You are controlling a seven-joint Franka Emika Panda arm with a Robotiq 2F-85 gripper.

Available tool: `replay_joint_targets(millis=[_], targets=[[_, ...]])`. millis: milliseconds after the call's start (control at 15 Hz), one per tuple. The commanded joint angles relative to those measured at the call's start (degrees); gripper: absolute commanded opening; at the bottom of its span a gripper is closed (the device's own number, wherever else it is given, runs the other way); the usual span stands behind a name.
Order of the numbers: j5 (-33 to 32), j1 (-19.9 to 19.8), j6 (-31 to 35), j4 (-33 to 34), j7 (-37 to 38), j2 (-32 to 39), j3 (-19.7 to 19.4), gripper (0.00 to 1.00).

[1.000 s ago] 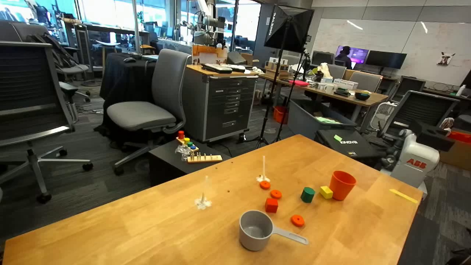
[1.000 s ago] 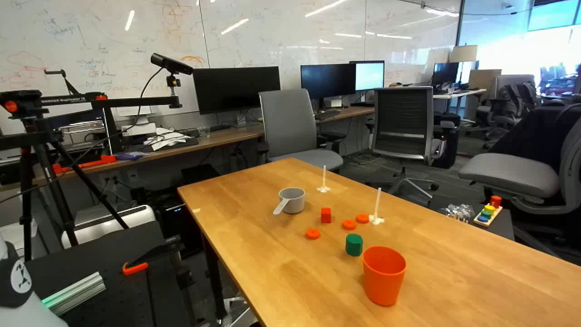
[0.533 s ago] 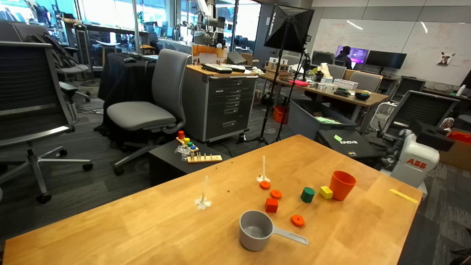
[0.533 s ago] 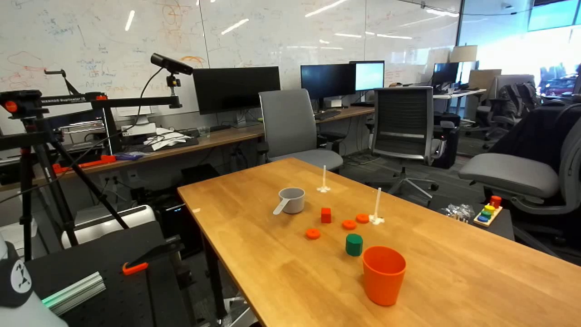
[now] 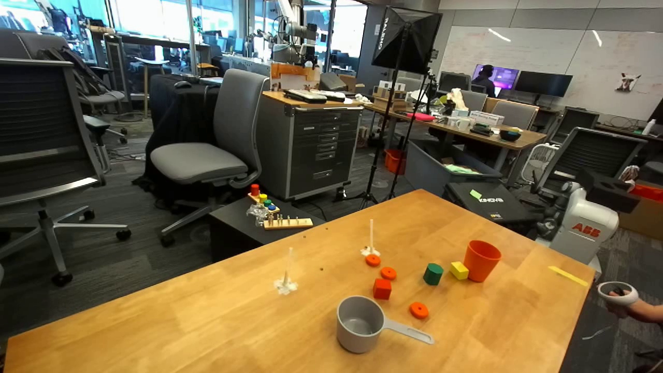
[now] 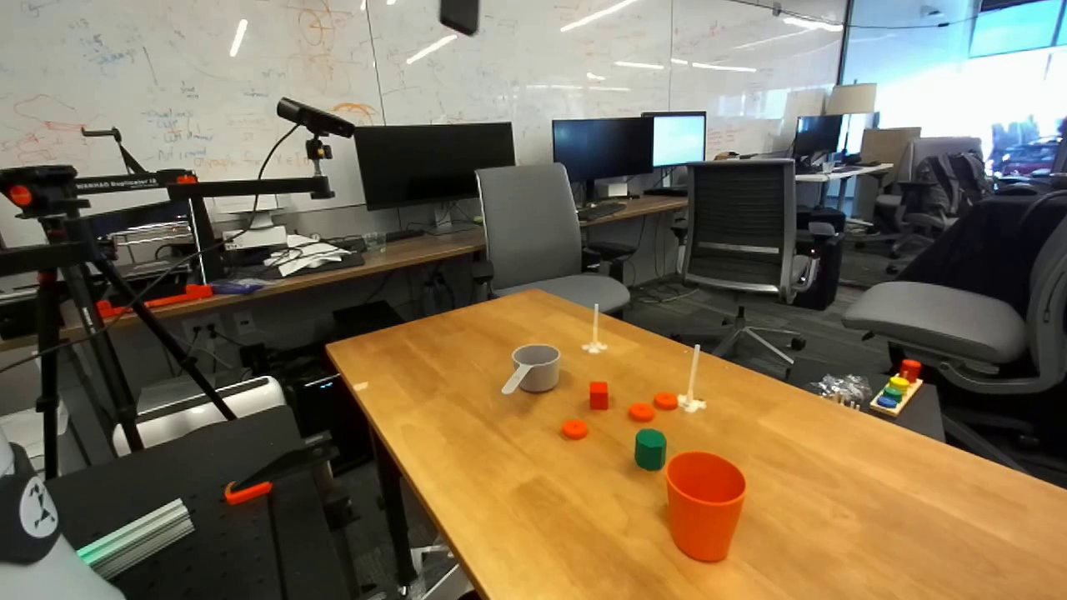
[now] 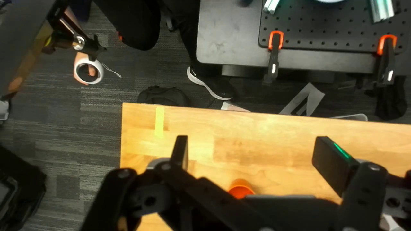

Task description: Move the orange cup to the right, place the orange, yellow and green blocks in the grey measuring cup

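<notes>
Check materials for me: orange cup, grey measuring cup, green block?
Orange cup: probably satin plastic; even colour, thin rim. Grey measuring cup: likely matte plastic; dull, no metallic glint. Green block: matte painted wood or plastic; uniform colour leaves it open.

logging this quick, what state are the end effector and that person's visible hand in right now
End effector: open, holding nothing.
Person's hand: holding a white ring-shaped controller.
</notes>
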Motion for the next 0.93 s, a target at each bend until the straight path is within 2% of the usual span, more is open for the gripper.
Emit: replay_joint_targets(millis=[0, 133, 200, 333, 533, 733, 867], targets=[[-2.65, -2.79, 4.42, 7.18, 7.19, 14.17, -1.4, 1.0], [-1.02, -2.65, 0.37, 10.5, 5.79, 17.71, -1.32, 1.0], [-1.49, -2.65, 3.89, 4.55, 5.38, 12.83, -1.23, 1.0], [-1.5, -2.95, 3.36, 7.45, 5.39, 17.25, -1.33, 1.0], [-1.49, -2.9, 2.38, 9.07, 5.41, 18.25, -1.24, 1.0], [2.83, -2.74, 4.33, 11.06, 8.75, 24.42, -1.3, 1.0], [7.42, -2.72, 8.49, 12.02, 12.83, 29.11, -1.14, 1.0]])
